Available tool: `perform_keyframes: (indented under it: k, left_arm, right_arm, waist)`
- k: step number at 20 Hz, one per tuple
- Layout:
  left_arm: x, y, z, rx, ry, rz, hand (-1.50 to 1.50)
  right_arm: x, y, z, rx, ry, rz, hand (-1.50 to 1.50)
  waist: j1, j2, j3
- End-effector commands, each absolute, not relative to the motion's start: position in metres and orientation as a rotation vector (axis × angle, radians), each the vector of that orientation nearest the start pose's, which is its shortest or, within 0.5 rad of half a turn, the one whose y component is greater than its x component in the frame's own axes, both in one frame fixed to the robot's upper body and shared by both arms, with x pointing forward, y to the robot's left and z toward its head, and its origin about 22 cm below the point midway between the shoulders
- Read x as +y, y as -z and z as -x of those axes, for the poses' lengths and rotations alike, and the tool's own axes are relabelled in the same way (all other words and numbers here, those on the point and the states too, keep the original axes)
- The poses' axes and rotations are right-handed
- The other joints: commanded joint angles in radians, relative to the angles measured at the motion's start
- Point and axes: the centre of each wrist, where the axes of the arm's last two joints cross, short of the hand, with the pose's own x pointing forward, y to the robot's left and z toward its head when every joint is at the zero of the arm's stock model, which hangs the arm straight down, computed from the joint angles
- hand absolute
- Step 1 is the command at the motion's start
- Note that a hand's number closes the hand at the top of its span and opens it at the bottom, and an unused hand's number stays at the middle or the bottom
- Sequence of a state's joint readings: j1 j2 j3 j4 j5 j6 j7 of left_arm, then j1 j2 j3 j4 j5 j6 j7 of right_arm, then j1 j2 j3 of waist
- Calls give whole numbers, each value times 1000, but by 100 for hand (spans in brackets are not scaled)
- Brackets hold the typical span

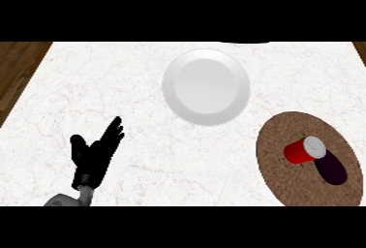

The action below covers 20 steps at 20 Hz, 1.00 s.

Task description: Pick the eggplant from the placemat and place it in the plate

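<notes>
Eggplant is sitting on the round brown placemat over at the right side of the marble counter, toward the mat's right half. It's dark purple, lying on its side, and its upper end is tucked right up against a red can that's standing upright on the same mat. They look like they're touching, or close enough that I can't tell them apart at the join.

The white plate is up and to the left of the mat, well apart from it, with nothing on it.

Only one hand is showing: the left hand, low at the left, fingers straight and a bit spread, pointing up, holding nothing. Looks like it's just parked there. The right hand isn't in the shot at all, so nothing has started on the eggplant yet.

My guess on handling: an eggplant is light-ish, fairly stiff, but the skin is smooth and glossy so it could slide in the fingers, and being rounded it'll probably roll if nudged. I'd go for the fat middle or the lower end, wrapping across its short width, coming in from the side away from the can. Grabbing near the top end risks bumping the can and knocking it over on the mat.
</notes>
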State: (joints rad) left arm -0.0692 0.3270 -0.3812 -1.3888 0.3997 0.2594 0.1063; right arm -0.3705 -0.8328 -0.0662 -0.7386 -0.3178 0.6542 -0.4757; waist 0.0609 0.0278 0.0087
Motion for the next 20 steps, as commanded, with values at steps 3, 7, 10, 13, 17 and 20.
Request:
perform_keyframes:
  k: [3,7,10,13,17,20]
  left_arm:
    - [226,31,-239,-1202,54,37,0]
    - [221,35,-235,-1205,59,52,0]
    - [229,39,-235,-1201,49,20,0]
    - [229,36,-242,-1211,44,26,0]
    - [240,37,-230,-1188,28,18,0]
    - [241,35,-239,-1199,16,28,0]
  right_arm:
    - [-509,-102,-291,-1456,-749,-112,-150]
    - [-495,-95,-304,-1425,-861,-86,-150]
    - [-491,-100,-316,-1381,-923,-70,-150]
    - [-477,-78,-324,-1381,-959,-65,-150]
    - [-471,-65,-327,-1366,-1006,-21,-150]
    - [-455,-51,-333,-1286,-1054,-52,-150]
  waist:
    - [2,-8,-1]
    - [3,-10,-3]
    - [-5,-12,-5]
    - [-23,-16,-6]
    - [-30,-20,-7]
    - [-37,-22,-7]
